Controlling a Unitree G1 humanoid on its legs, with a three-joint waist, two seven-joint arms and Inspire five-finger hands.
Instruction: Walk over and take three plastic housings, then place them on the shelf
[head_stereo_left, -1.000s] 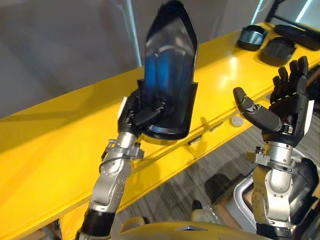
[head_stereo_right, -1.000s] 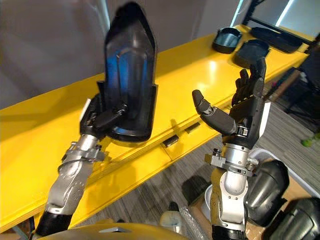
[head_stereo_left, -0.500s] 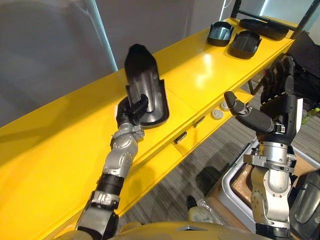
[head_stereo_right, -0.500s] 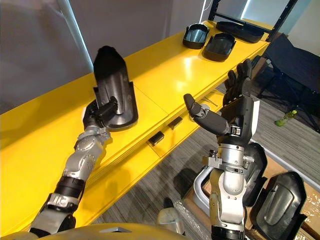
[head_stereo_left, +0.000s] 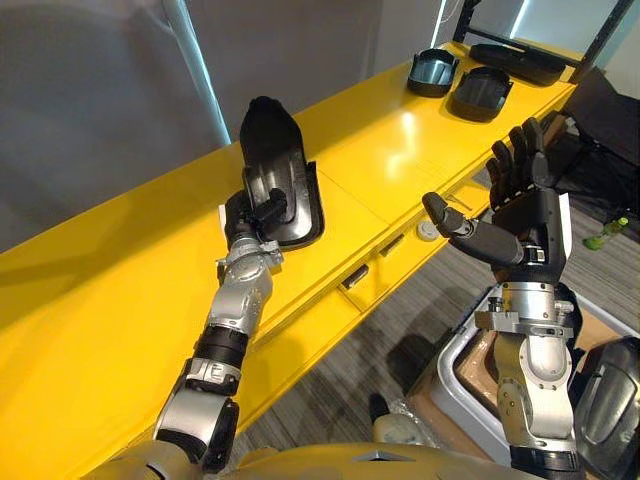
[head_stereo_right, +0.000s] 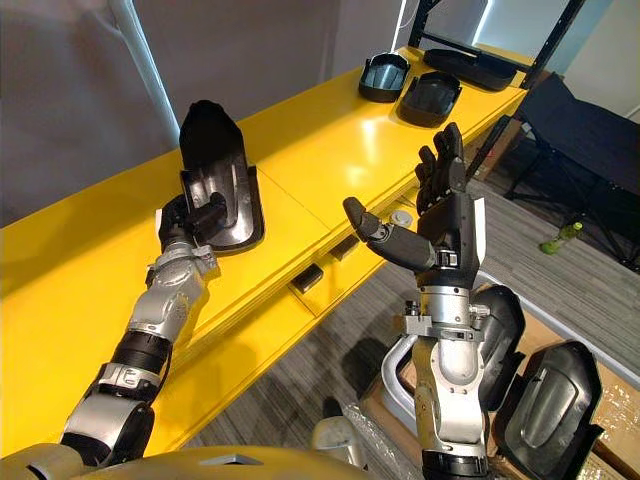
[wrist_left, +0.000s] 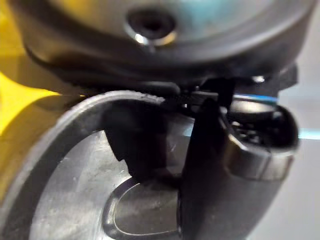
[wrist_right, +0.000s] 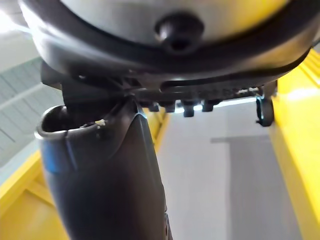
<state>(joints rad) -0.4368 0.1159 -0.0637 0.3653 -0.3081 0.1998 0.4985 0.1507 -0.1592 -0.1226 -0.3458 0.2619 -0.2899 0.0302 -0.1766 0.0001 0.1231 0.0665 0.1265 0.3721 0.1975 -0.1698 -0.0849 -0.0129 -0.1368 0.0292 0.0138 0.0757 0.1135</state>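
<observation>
Currently gripped at its wide near end by the left hand (head_stereo_left: 255, 212): one black plastic housing (head_stereo_left: 275, 165), hollow side up, narrow rounded tip pointing away toward the grey wall (head_stereo_left: 100, 90). Pinned with the thumb laid across the inner face and the fingers curled behind the rim. Sits tilted over the yellow shelf (head_stereo_left: 90, 300), about halfway along it and low over the surface; cannot tell whether touching. Appears from the left wrist as a curved dark rim and a smooth inner face, with the thumb pressed onto it.

Further along the same shelf, at the far right end: a round-ended housing (head_stereo_left: 432, 72) and, just beside it, a broader housing (head_stereo_left: 482, 93), both lying hollow side up.

Raised in front of the shelf's edge, above the grey wood-plank floor (head_stereo_left: 400, 330): the right hand (head_stereo_left: 525, 225), spread wide, fingers straight and upright, thumb stuck out toward the shelf, holding nothing.

Lower right, beneath that arm: a pale bin (head_stereo_left: 462, 365), and inside it large dark housings (head_stereo_right: 552, 400) lying on brown cardboard (head_stereo_right: 610, 430). Farther out on the floor: a green bottle (head_stereo_right: 556, 240).
</observation>
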